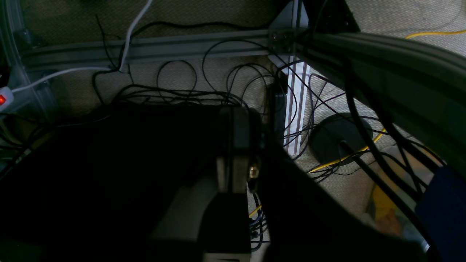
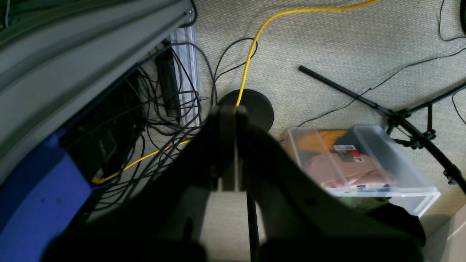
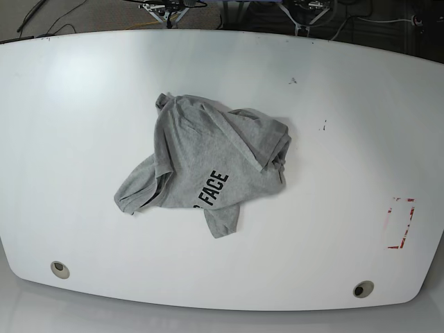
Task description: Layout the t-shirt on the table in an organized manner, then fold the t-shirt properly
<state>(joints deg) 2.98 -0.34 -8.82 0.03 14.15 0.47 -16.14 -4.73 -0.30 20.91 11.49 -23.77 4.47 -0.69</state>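
Note:
The heather-grey t-shirt (image 3: 208,163) lies crumpled in a heap near the middle of the white table (image 3: 76,104), with the black word "FACE" showing near its front edge and one sleeve sticking out to the left. Both grippers appear at the top edge of the base view. In the left wrist view my left gripper (image 1: 241,113) hangs over the floor beside the table frame, dark, its fingers together and empty. My right gripper (image 2: 233,109) also points at the floor, its two fingers pressed together with nothing between them.
Two round holes (image 3: 60,269) (image 3: 362,288) sit near the table's front edge, and a red rectangular outline (image 3: 401,222) at the right. Below are carpet, tangled black cables (image 1: 182,91), a yellow cable (image 2: 251,43), a clear plastic box (image 2: 364,163) and tripod legs (image 2: 400,120).

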